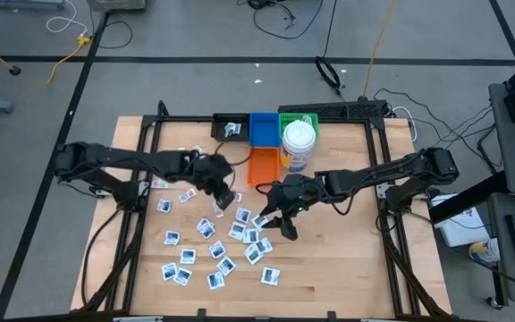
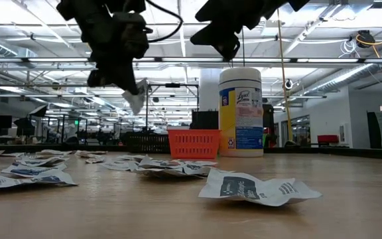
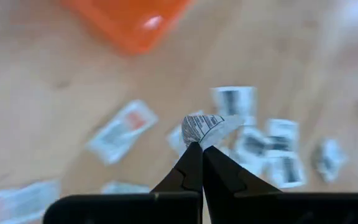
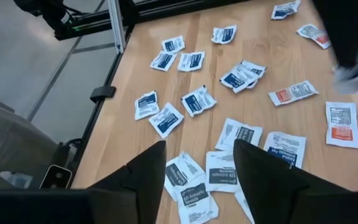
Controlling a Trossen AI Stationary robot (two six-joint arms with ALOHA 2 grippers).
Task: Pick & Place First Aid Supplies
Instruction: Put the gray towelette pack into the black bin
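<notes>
left gripper (image 3: 201,148) jaws pinch packet (image 3: 205,127) aloft | right gripper (image 4: 197,165) jaws wide over scattered packets (image 4: 197,99)

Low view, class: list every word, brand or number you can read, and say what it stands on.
"Lysol": on the white cylindrical wipes canister with a yellow and blue label.
Smaller label text: too small to read.
Print on the flat white square packets: blurred, unreadable.

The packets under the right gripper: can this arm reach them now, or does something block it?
Probably yes. The right gripper is open and hangs above a cluster of packets with nothing between. The left gripper, shut on one packet, is off to the side, apart from it.
</notes>
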